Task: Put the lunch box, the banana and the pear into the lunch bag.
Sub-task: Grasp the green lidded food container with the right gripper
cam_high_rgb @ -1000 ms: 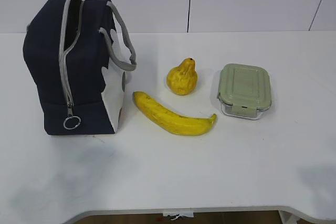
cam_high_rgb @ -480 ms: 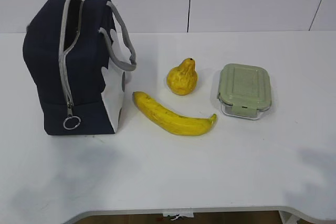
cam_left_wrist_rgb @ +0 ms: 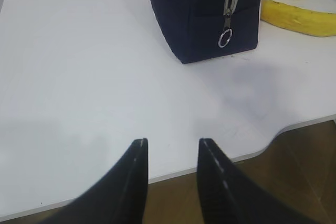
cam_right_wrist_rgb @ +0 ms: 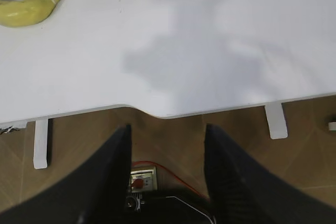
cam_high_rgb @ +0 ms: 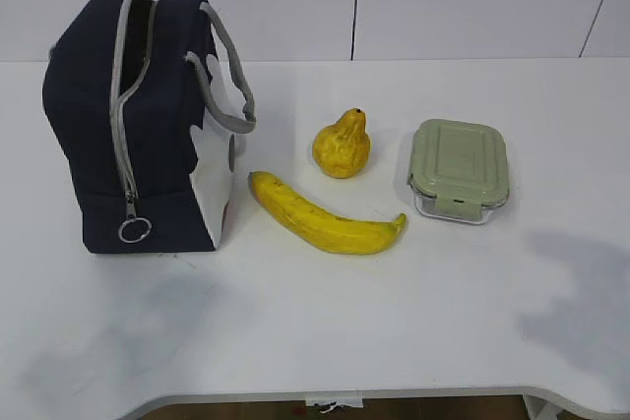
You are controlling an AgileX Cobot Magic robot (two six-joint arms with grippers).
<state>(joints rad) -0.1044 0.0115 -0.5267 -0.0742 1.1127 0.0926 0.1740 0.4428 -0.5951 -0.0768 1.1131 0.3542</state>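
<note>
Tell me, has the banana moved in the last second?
No. The banana lies at the same spot between the bag and the lunch box.

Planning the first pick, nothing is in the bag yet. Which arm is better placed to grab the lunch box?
Probably right. The lunch box sits on the table's right side, far from the lunch bag. The right gripper is open and empty, with the box's edge in its view; the left gripper faces the bag.
</note>
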